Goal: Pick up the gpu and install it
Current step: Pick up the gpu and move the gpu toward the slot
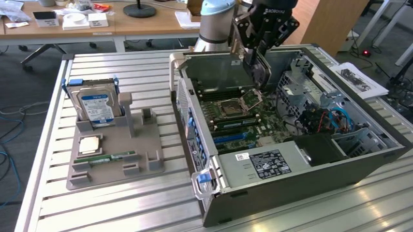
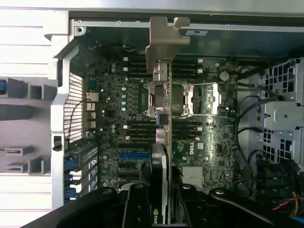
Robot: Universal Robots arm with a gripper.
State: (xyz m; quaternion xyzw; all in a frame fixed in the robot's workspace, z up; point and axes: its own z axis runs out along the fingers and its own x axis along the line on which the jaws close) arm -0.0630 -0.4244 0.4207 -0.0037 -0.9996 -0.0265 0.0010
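My gripper point(image 1: 254, 50) hangs over the open computer case point(image 1: 387, 130), shut on the gpu point(image 1: 257, 70). The card points down above the motherboard point(image 1: 242, 113), over the processor socket area, and touches nothing. In the wrist view the gpu point(image 2: 162, 142) shows edge-on between my black fingers point(image 2: 137, 204). Its silver end bracket point(image 2: 164, 42) sticks out far ahead of my gripper point(image 2: 164, 202). Blue expansion slots point(image 2: 133, 156) lie on the board beside the card's edge.
A grey holder tray point(image 1: 139, 145) stands at the exterior view's left of the case. It carries a hard drive point(image 1: 96, 106), a processor chip point(image 1: 89, 144) and a memory stick point(image 1: 113, 157). Drive cages and cables point(image 1: 326, 116) crowd the case's other side. Papers point(image 1: 358, 79) lie beyond.
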